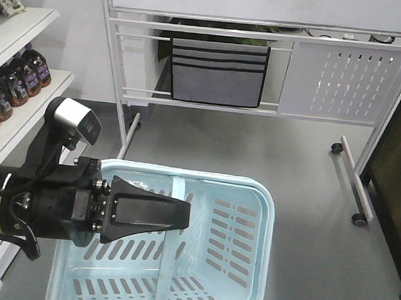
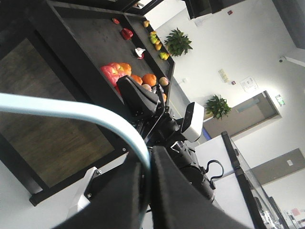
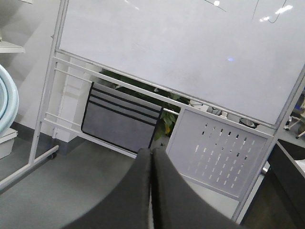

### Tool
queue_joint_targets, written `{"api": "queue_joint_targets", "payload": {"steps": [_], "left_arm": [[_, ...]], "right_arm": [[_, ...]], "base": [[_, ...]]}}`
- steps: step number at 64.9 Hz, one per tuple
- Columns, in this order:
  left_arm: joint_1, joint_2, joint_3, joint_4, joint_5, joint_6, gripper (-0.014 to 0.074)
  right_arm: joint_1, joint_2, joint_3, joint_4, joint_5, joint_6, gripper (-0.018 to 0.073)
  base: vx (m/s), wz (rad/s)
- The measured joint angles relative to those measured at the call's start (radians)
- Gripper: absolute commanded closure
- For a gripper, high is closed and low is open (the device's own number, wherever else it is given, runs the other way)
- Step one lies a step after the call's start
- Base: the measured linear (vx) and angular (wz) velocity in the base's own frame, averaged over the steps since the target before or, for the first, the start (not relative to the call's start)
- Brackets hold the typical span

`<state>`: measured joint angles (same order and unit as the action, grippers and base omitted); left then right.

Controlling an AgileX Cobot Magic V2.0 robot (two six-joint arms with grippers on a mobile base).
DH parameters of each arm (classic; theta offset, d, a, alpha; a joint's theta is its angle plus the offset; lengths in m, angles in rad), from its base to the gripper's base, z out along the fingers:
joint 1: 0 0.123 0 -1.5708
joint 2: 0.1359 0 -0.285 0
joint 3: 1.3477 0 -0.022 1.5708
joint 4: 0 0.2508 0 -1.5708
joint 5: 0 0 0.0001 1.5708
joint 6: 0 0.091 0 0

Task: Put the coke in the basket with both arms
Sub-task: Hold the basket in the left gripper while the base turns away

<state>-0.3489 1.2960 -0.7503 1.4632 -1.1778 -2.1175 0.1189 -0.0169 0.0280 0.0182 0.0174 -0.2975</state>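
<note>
R gripper (image 1: 183,218): jaws pressed together, the seam a thin line in the R wrist view, nothing between them. The L gripper is a broad black wedge lying roughly level above the basket (image 1: 206,178). The L gripper comes in over the shelf-side rim, tip abt over the flat strip (image 1: 169,256) that runs across the basket's middle. A silver-grey camera block (image 1: 77,120) sits on top of that arm, behind the wrist. L gripper (image 2: 148,160): jaws clamped on a thin light blue curved bar (image 2: 71,109) of the basket, which runs into the seam between them; handle or rim, can't tell. The L wrist view also looks up at the R gripper & its camera block, just beyond the bar. Coke: can't pick it out in any view. A small dark speckled patch (image 1: 139,184) shows inside the basket by the far rim, just past the L gripper's top edge, too unclear to name. Basket: light blue plastic, slotted sides & bottom, rounded corners, grey floor (image 1: 306,196) around it. Beside it is a white shelf (image 1: 38,111) w/ dark bottles (image 1: 19,80), purple labels. Beyond it stands a whiteboard stand (image 1: 262,5) w/ a grey pouch (image 1: 218,73).
</note>
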Motion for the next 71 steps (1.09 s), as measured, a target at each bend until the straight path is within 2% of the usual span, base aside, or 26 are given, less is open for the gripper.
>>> {"api": "queue_joint_targets", "payload": {"steps": [38, 71], "left_arm": [[0.0, 0.0, 0.0, 0.0, 0.0, 0.0, 0.0604], [0.0, 0.0, 0.0, 0.0, 0.0, 0.0, 0.0603]], "right_arm": [[0.0, 0.0, 0.0, 0.0, 0.0, 0.0, 0.0568], [0.0, 0.0, 0.0, 0.0, 0.0, 0.0, 0.0568]], "base": [[0.24, 0.01], [0.2, 0.27]]}}
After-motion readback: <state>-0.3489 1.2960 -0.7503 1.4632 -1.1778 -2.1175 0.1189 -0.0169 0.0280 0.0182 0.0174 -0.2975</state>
